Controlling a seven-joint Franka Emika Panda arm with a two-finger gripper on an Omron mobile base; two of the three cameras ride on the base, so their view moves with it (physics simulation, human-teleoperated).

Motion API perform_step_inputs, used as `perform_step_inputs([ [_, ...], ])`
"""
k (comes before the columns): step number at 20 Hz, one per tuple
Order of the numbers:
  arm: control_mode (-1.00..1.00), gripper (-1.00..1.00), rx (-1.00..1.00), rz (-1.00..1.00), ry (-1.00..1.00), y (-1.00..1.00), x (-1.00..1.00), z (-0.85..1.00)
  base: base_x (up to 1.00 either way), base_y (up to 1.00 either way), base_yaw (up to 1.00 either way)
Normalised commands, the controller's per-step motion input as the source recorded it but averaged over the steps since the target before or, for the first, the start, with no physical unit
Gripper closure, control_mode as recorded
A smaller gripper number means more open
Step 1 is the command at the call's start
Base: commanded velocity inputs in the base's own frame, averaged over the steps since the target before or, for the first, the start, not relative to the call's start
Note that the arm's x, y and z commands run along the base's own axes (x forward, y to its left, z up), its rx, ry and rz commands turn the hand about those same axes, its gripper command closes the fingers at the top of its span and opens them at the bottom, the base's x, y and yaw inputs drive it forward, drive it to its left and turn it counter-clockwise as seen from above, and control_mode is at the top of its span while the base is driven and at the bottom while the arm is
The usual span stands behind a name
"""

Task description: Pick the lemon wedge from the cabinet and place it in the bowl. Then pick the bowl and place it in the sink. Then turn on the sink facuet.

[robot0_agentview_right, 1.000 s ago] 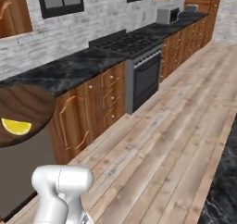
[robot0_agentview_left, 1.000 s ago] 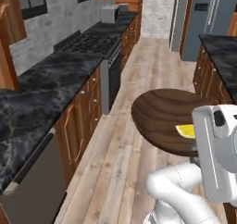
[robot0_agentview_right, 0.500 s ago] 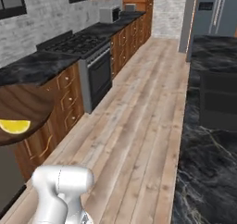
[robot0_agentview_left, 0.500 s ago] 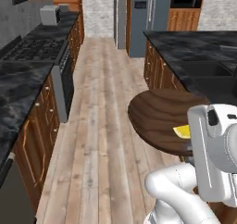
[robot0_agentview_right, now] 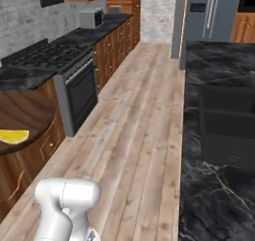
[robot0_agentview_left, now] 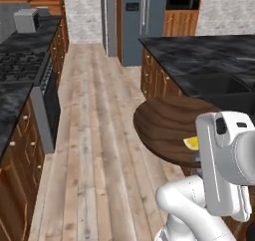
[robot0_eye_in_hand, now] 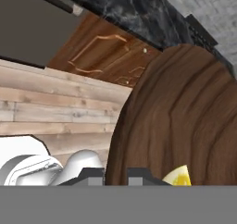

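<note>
Up close, the tool (robot0_eye_in_hand: 115,176) is clenched on the bowl's (robot0_eye_in_hand: 180,121) rim, lemon wedge (robot0_eye_in_hand: 178,177) just beside.

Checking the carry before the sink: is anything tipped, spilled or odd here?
Nothing stands out. The bowl is carried level above the floor with the lemon wedge still inside, nothing spilled. The sink lies ahead to the right.
</note>
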Motion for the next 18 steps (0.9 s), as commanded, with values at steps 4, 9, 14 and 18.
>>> perform_step_inputs([
  [4,1.0,1.0,0.0,0.0,0.0,0.0,0.0,0.0,1.0,0.07,-0.11],
  [9,1.0,1.0,0.0,0.0,0.0,0.0,0.0,0.0,0.96,0.05,-0.39],
  [14,1.0,1.0,0.0,0.0,0.0,0.0,0.0,0.0,0.5,0.33,-0.68],
  [18,1.0,1.0,0.0,0.0,0.0,0.0,0.0,0.0,0.2,0.49,-0.77],
])
